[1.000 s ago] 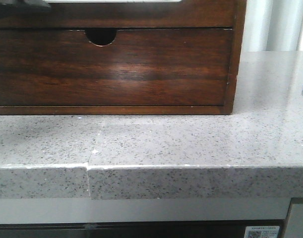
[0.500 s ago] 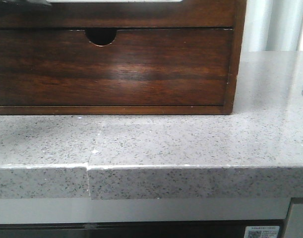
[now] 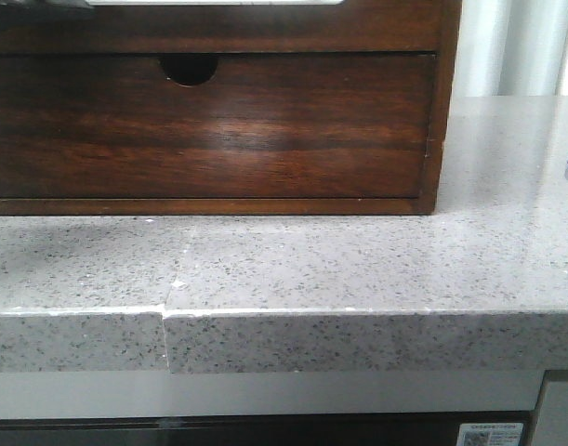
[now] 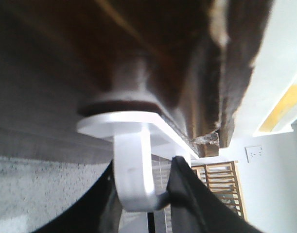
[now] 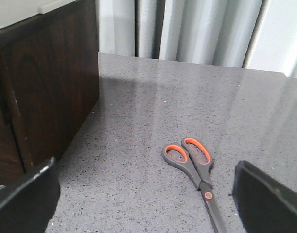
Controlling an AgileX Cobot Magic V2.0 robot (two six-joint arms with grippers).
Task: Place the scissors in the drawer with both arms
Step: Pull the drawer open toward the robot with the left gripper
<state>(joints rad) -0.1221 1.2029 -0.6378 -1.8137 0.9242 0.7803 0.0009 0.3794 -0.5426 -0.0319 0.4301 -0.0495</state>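
- The right gripper (image 5: 143,196) is wide open and holds nothing; the scissors (image 5: 194,167) lie flat on the grey counter (image 5: 153,111) between its two fingers.
- The left gripper (image 4: 141,187) has its dark fingers (image 4: 187,194) on both sides of a white hook (image 4: 133,174), which is fixed under dark wood (image 4: 153,43); a firm grip I cannot tell.
- The drawer itself can be made out.

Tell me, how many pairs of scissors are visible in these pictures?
1. The scissors lie flat on the grey counter, to the right of the dark wooden cabinet, between the right gripper's open fingers. Others may be hidden.
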